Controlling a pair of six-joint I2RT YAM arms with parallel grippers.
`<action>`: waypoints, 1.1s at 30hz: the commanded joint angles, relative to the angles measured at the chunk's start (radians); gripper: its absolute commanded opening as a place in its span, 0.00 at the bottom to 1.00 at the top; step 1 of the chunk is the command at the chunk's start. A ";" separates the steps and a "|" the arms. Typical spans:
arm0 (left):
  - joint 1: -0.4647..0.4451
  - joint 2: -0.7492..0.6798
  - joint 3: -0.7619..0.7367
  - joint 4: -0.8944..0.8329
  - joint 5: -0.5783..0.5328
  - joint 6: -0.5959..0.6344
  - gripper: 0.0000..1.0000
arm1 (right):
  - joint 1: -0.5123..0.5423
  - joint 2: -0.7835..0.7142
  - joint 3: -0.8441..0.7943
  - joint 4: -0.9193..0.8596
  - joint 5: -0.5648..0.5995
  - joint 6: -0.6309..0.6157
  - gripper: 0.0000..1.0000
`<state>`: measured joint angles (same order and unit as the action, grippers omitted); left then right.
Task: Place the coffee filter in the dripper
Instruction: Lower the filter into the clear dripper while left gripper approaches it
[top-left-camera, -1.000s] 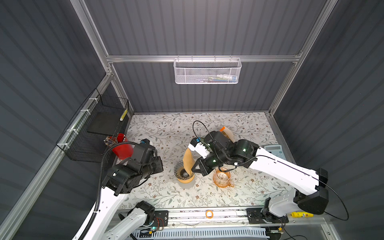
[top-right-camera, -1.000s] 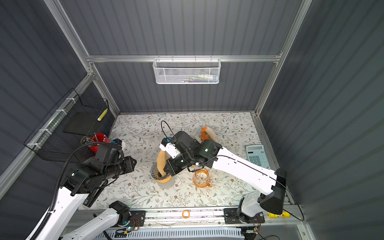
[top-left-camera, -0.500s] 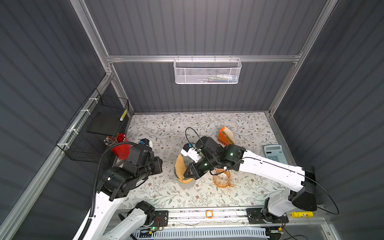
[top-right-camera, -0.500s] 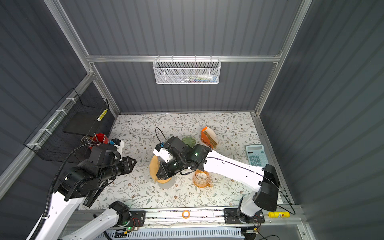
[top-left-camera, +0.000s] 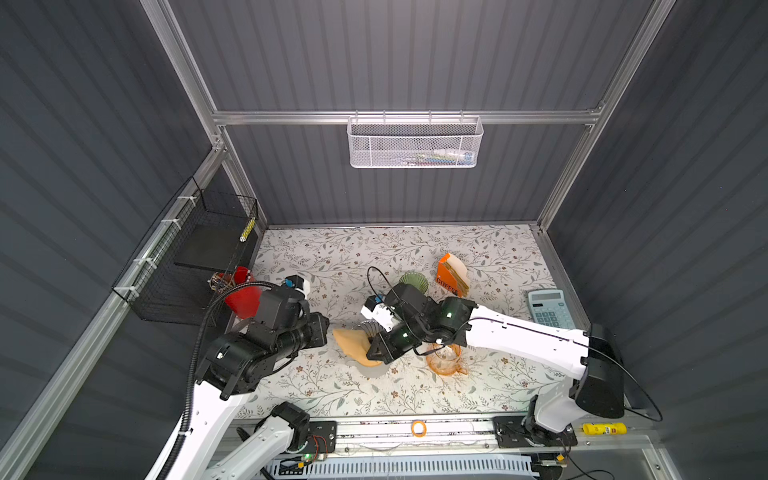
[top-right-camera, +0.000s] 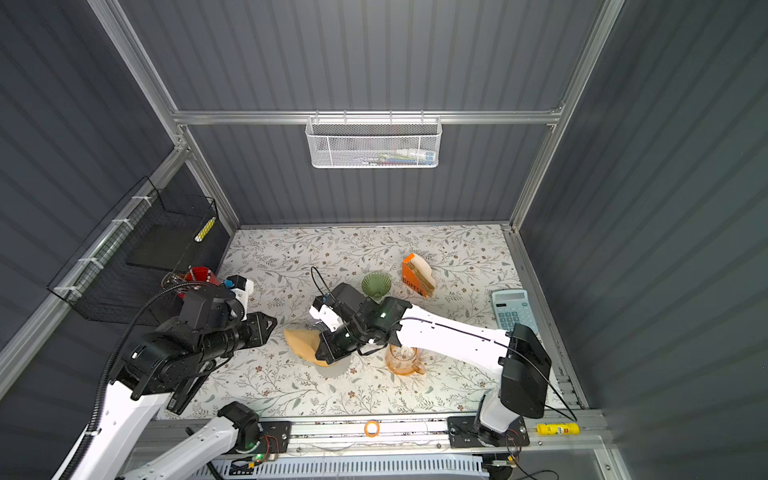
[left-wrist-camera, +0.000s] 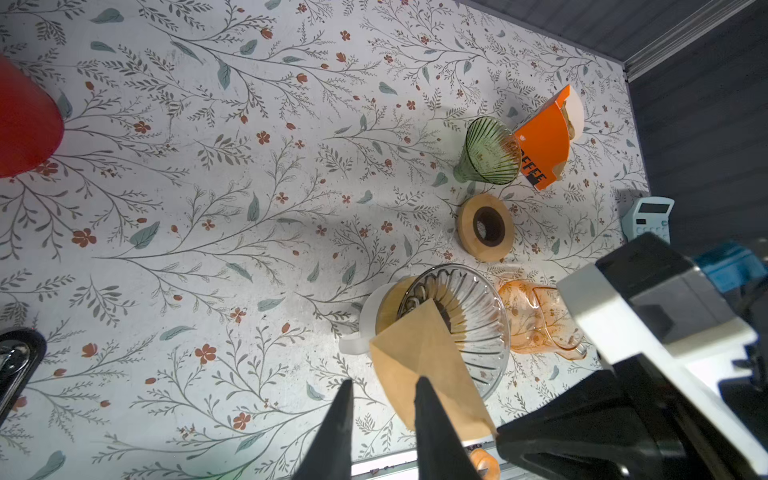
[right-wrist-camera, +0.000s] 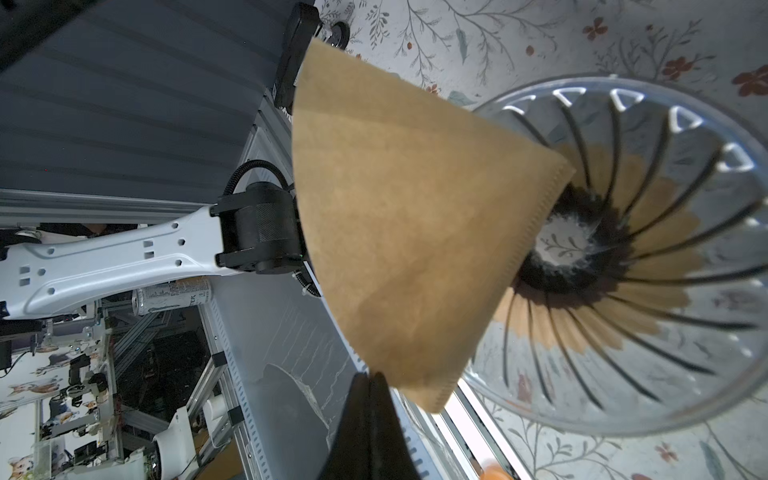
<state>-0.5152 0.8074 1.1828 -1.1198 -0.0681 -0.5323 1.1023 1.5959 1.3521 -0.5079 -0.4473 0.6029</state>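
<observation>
The brown paper coffee filter (top-left-camera: 353, 347) (top-right-camera: 303, 343) hangs flat and tilted beside the clear ribbed dripper (left-wrist-camera: 469, 316) (right-wrist-camera: 644, 249), its pointed end over the dripper's rim. My right gripper (top-left-camera: 370, 357) (right-wrist-camera: 370, 378) is shut on one corner of the filter's wide edge. The dripper sits on a white mug (left-wrist-camera: 368, 320). My left gripper (top-left-camera: 327, 328) (left-wrist-camera: 384, 386) stands slightly open just left of the filter (left-wrist-camera: 424, 357); whether it touches the paper I cannot tell.
An orange glass pitcher (top-left-camera: 446, 359) stands right of the dripper. Behind are a green dripper (top-left-camera: 413, 282), an orange filter box (top-left-camera: 451, 276) and a wooden ring (left-wrist-camera: 486, 227). A calculator (top-left-camera: 548, 307) lies far right and a red cup (top-left-camera: 243, 295) far left.
My right gripper has swung the filter left and down, from upright over the dripper to tilted beside it. The left arm has stayed almost still.
</observation>
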 joint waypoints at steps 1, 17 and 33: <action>0.006 0.008 -0.015 0.012 0.022 0.027 0.27 | -0.003 0.003 -0.002 0.020 0.017 0.006 0.00; 0.006 0.007 -0.044 0.043 0.099 0.053 0.28 | -0.061 -0.028 0.020 -0.020 -0.004 0.080 0.00; 0.006 0.045 -0.080 0.064 0.175 0.089 0.28 | -0.087 -0.040 -0.013 0.061 -0.104 0.166 0.00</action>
<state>-0.5152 0.8452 1.1133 -1.0698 0.0734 -0.4732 1.0260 1.5780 1.3521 -0.4797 -0.5198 0.7403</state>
